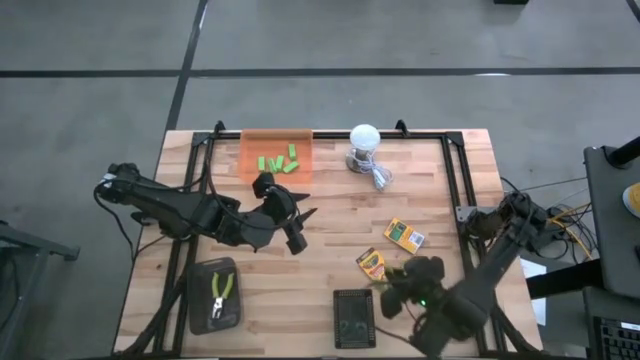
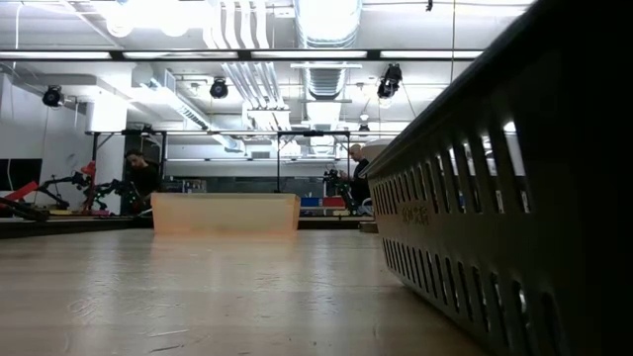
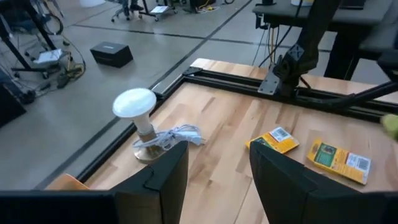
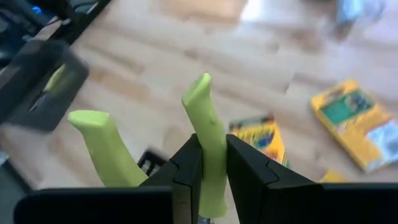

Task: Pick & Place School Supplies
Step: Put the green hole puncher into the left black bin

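High view: a wooden table [image 1: 330, 225] with a black frame is seen from straight above. The landmark for this description is an orange tray [image 1: 276, 156] at the table's far edge. Inside the tray lie several small bright-green blocks [image 1: 278, 162], close together.

Just beside the tray, on the side toward the table's middle, hangs the left gripper [image 1: 297, 222], its fingers [image 3: 163, 175] spread apart and holding nothing. The left wrist view shows the two dark fingers with a clear gap between them.

To the right of the tray, along the same far edge, stands a white bulb [image 1: 364, 137] with a coiled cable at its base.

Well apart from the tray, toward the right near part of the table, lie two flat yellow-and-green crayon boxes [image 1: 405, 235], near each other but not touching. Next to them is the right gripper [image 1: 392, 296]. In the right wrist view its fingers [image 4: 186, 171] are clamped on one handle of a yellow-green-handled plier-like tool [image 4: 208, 134]; the tool's other handle sticks out free to one side.

Toward the near left corner, far from the tray, sits a dark bin [image 1: 214, 295] with a second plier-like tool [image 1: 220, 293] inside. Another dark bin [image 1: 354, 318] sits at the near edge, close to the right gripper.

The low view shows the tray across the table and a dark slotted bin wall close to the camera.
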Robot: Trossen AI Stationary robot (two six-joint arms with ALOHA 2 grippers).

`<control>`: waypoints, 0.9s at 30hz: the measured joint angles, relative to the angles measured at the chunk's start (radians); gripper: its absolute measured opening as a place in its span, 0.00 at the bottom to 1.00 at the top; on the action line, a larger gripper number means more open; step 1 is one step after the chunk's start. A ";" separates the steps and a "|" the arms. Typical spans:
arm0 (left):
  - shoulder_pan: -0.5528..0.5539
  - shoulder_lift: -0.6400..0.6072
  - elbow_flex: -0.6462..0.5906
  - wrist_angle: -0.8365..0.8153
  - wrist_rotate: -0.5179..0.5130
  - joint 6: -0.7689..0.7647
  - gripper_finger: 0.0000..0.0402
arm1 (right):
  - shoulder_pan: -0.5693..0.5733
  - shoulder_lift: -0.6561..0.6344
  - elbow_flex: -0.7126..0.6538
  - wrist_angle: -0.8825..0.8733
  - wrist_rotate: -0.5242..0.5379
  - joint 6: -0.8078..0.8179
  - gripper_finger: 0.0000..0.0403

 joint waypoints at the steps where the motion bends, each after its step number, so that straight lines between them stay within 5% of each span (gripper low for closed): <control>1: 0.000 0.000 0.000 0.000 0.002 -0.010 0.44 | -0.020 0.000 0.008 -0.008 0.002 -0.020 0.14; 7: 0.001 0.000 0.000 0.000 0.188 -0.046 0.44 | -0.142 0.000 0.056 0.000 0.072 -0.199 0.14; 14: 0.001 0.001 -0.002 0.030 0.268 0.010 0.44 | -0.198 0.000 0.135 0.006 0.339 -0.369 0.14; 23: 0.000 0.003 -0.062 0.313 0.652 0.257 0.44 | -0.209 0.001 0.246 0.022 0.396 -0.555 0.14; 27: 0.001 0.003 -0.104 0.419 0.636 0.288 0.44 | -0.212 0.001 0.284 0.098 0.407 -0.687 0.14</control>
